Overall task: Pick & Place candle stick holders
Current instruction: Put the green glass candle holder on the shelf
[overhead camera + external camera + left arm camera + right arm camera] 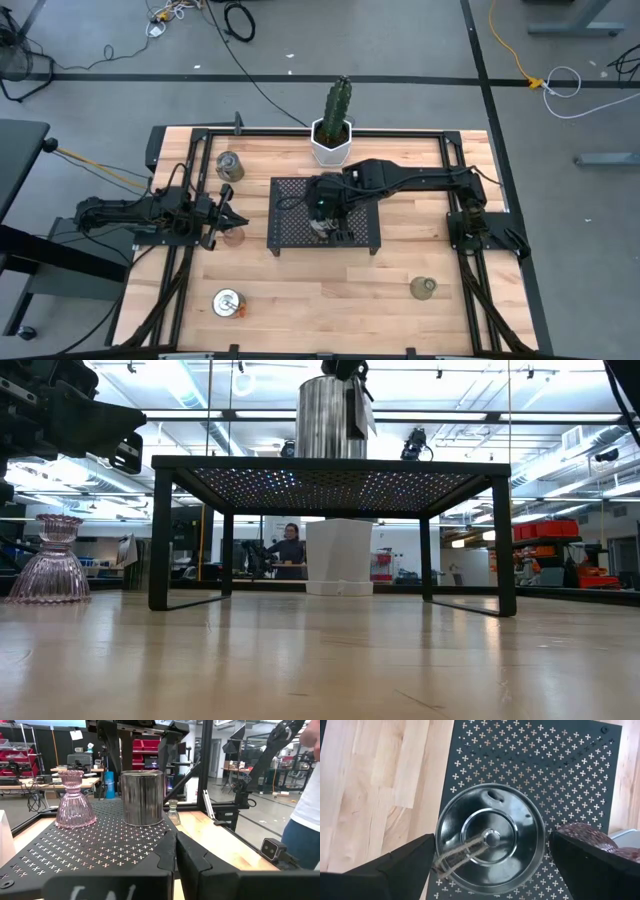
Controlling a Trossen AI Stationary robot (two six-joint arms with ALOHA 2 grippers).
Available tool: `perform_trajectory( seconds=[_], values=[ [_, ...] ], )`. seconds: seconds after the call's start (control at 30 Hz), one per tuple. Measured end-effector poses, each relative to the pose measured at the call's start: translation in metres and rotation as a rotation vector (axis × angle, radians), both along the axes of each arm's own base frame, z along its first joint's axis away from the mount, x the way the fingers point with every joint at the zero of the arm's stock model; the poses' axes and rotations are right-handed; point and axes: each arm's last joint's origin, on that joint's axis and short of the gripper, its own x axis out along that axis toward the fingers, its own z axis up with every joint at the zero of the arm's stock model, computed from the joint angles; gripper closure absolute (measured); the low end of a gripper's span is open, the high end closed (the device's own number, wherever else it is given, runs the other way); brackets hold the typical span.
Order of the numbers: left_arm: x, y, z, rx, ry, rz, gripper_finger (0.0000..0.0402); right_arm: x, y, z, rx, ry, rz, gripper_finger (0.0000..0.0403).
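The right gripper [491, 842] hung over the black mesh tray [290, 235] in the middle of the bench [330, 290]. Its fingers [395, 865] were spread wide. One was on each side of a shiny silver holder [328, 415] that stood on top of the tray. The fingers were very near its rim, but I could not tell if they touched it. A bit of string lay inside the holder.

A pink glass holder [75, 800] also stood on the tray, near the silver one.

The left gripper [225, 213] waited above the bench, just to the left of the tray. Its fingers [165, 860] were pressed together and held nothing. Another tinted glass holder [233, 235] stood on the bench just beside it.

A second silver holder [229, 165] stood near the back left of the bench. A third silver holder [228, 302] was at the front left. A small greenish holder [423, 288] stood at the front right. A white pot with a cactus [333, 140] was behind the tray.
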Motion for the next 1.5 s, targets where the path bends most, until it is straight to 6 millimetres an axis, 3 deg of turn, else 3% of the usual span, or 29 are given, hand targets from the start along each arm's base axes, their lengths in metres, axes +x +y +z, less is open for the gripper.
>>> perform_trajectory(
  seconds=[0.53, 0.8, 1.2, 1.5],
  values=[
    [0.0, 0.0, 0.0, 0.0, 0.0, 0.0, 0.0383, -0.001, 0.003, 0.001, 0.007, -0.004, -0.005, 0.0005],
    [0.0, 0.0, 0.0, 0.0, -0.001, 0.0, 0.0383, -0.008, 0.005, 0.014, -0.043, -0.05, 0.004, 0.0009],
    [0.0, 0.0, 0.0, 0.0, -0.001, 0.0, 0.0383, -0.031, 0.013, 0.034, -0.099, -0.102, 0.026, 0.0009],
    [0.0, 0.0, 0.0, 0.0, -0.001, 0.0, 0.0383, -0.062, 0.026, 0.015, -0.082, -0.12, 0.05, 0.0009]
  ],
)
